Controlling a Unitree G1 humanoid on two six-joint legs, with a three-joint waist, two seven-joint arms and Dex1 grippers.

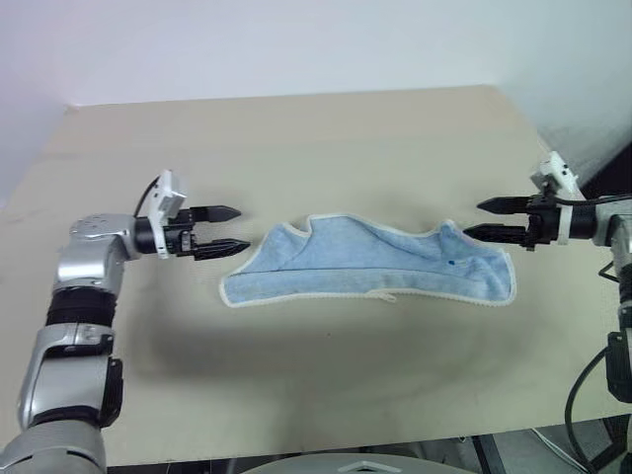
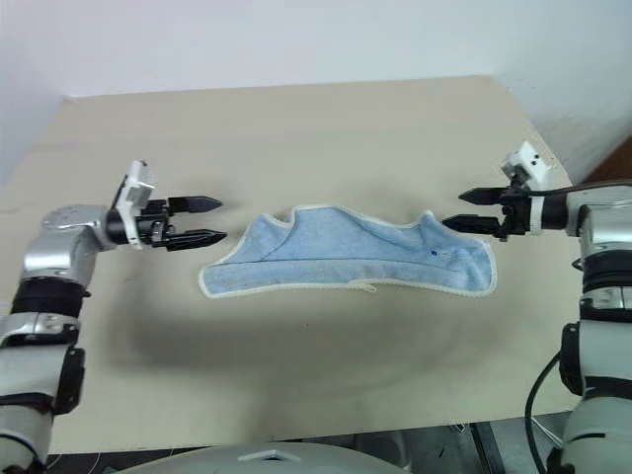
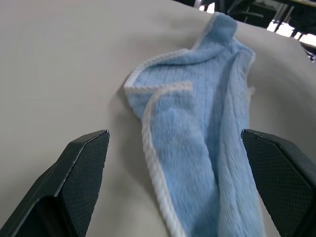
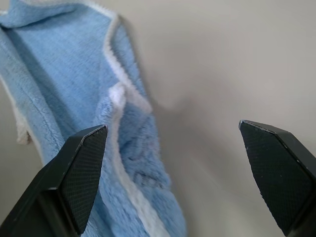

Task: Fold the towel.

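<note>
A plain beige table (image 1: 326,138) fills the scene, backed by a pale wall (image 1: 296,39); its far and right edges are in sight, with darker floor beyond the right corner. No containers sit on it. The light blue towel (image 1: 370,265) lies near the middle of the tabletop, loosely folded lengthwise into a long, uneven strip, its white border showing all round and a small dark mark near its right end. A tiny white bit on the near edge may be a tag. The left gripper (image 1: 223,230) hovers just off the towel's left end, fingers spread apart. The right gripper (image 1: 494,219) hovers at the right end, fingers likewise apart, holding nothing. Bare tabletop surrounds the towel on all sides.
</note>
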